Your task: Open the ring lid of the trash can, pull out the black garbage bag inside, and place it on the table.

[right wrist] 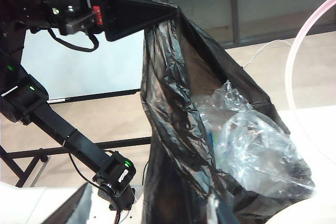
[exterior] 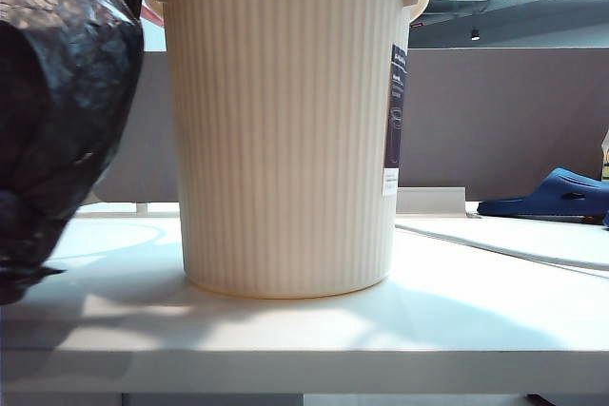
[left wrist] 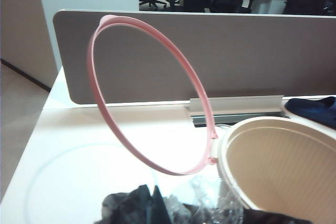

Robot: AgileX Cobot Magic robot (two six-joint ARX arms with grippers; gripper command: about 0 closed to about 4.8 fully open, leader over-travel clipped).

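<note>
The cream ribbed trash can (exterior: 285, 130) stands on the white table (exterior: 457, 320); its inside (left wrist: 283, 171) shows no bag. The pink ring lid (left wrist: 152, 77) is swung up on its hinge at the rim. The black garbage bag (right wrist: 178, 129), with clear plastic inside, hangs outside the can, on its left (exterior: 57, 102). My left gripper (right wrist: 170, 11) is shut on the bag's top edge, and the bunched bag (left wrist: 131, 208) shows only at the bottom of that gripper's own view. My right gripper (right wrist: 149, 217) is open close beside the hanging bag, one dark finger (right wrist: 68, 211) showing, the other hidden by it.
A grey partition panel (exterior: 495, 121) runs behind the table with a metal cable tray (left wrist: 236, 108) at its foot. A blue slipper (exterior: 557, 195) lies at the back right. A thin cable (exterior: 504, 249) crosses the table's right side.
</note>
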